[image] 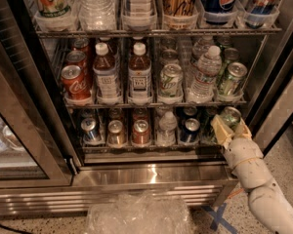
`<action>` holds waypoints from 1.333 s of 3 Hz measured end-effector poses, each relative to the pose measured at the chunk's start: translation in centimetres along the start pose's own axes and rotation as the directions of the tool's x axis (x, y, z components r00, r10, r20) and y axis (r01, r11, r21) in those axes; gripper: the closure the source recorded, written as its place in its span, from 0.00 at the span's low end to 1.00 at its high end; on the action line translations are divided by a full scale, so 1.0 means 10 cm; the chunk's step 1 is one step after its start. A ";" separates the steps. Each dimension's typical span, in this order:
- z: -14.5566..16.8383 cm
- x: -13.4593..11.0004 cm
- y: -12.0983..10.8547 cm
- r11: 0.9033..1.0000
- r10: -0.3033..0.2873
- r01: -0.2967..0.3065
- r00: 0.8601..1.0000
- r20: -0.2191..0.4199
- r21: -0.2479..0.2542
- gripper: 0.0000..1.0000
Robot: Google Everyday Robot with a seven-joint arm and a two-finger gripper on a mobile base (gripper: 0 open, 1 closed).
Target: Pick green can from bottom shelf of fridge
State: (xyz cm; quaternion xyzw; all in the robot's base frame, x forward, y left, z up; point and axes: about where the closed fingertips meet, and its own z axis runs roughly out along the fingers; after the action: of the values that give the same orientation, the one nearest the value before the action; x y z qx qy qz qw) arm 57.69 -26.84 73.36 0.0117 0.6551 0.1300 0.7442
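The fridge (151, 175) stands open, its glass door (24, 145) swung out to the left. The bottom shelf (146, 148) holds a row of short cans and a small water bottle (166, 128). The green can (230, 115), dark green with a silver top, stands at the shelf's right end. My gripper (231, 126) comes up from the lower right on its white arm (256, 179). Its tan fingers (219, 128) sit on both sides of the can and are shut on it, hiding the can's lower half.
A navy can (190, 128) stands just left of the held can. The shelf above holds a pale green can (232, 78), water bottles, tea bottles (139, 77) and a Coke can (72, 81). The fridge's right frame (278, 106) is close by. A crumpled plastic bag (136, 216) and blue tape cross (218, 217) lie on the floor.
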 end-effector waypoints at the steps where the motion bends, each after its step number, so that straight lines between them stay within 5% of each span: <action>1: -0.03 0.11 0.13 0.998 0.008 -0.011 0.998 -0.055 -0.054 1.00; 2: -0.04 0.11 0.17 0.998 0.010 -0.014 0.998 -0.057 -0.066 1.00; 4: -0.50 -0.27 0.17 0.975 0.170 -0.164 0.985 0.026 -0.149 1.00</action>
State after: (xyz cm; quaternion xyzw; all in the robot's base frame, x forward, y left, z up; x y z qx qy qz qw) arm 52.22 -26.50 75.65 0.0146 0.6261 0.2395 0.7419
